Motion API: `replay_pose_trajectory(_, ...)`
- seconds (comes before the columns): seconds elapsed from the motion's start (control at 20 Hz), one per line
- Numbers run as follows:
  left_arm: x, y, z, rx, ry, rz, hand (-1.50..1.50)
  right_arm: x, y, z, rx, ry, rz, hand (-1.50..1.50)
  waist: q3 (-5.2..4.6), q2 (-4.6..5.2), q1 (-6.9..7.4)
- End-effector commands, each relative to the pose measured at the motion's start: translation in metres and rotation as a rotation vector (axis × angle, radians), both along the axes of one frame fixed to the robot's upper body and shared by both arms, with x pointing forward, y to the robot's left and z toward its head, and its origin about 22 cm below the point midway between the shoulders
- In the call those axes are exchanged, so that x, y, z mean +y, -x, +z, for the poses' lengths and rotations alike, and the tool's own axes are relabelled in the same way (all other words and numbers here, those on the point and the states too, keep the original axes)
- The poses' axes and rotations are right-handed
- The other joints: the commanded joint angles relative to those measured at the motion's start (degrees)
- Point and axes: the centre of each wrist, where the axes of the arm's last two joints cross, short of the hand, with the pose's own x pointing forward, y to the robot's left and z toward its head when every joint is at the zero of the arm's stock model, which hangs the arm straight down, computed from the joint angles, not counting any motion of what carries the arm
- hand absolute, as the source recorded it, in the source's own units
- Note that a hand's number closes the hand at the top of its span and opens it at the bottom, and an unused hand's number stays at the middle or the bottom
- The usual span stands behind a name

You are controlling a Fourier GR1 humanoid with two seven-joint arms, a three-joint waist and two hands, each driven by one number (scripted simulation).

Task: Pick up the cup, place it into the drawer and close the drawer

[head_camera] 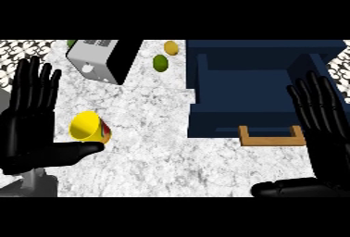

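Note:
A yellow cup (87,126) stands upright on the marble counter (157,152), its mouth turned up. My left hand (27,125) stands open beside it at the left, fingers straight up, and its thumb (78,150) reaches out just below the cup's rim. A dark blue drawer (242,95) stands pulled open at the right, showing a wooden handle (271,139) at its near edge. My right hand (327,134) is open at the far right, fingers up, beside the drawer's right wall.
A white and black toaster-like appliance (103,58) stands at the back left. A green fruit (160,62) and a yellow fruit (171,47) lie behind the middle of the counter. A patterned floor shows at both back corners.

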Motion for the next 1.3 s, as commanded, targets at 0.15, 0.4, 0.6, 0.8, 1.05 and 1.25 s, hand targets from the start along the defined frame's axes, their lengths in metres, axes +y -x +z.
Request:
replay_pose_trajectory(0.15,0.010,-0.005,-0.003,0.009,0.039,-0.008,-1.50,0.008,0.005,0.000,0.000,-0.015,-0.002,-1.50,-0.02,-0.04,0.09)
replay_pose_trajectory(0.4,-0.006,-0.011,-0.029,0.029,0.042,-0.004,-1.50,0.010,-0.006,0.005,0.009,-0.018,0.026,-1.50,-0.02,-0.02,0.09)
replay_pose_trajectory(0.6,0.008,-0.023,-0.019,0.041,0.034,0.012,-1.50,0.021,-0.015,-0.003,0.009,-0.024,0.008,-1.50,-0.03,0.00,0.12)
replay_pose_trajectory(0.8,-0.009,-0.008,-0.022,0.062,0.042,0.023,-1.50,-0.016,-0.003,0.006,0.007,-0.012,0.026,-1.50,-0.02,-0.05,0.03)
replay_pose_trajectory(1.05,0.011,-0.021,-0.029,0.110,0.039,0.062,-1.50,-0.006,-0.018,0.008,-0.015,-0.003,0.002,-1.50,-0.02,-0.01,0.10)
replay_pose_trajectory(1.25,0.027,0.007,-0.045,0.166,0.018,0.082,-1.50,0.001,-0.005,0.008,-0.015,0.003,-0.005,-1.50,-0.02,-0.06,0.20)
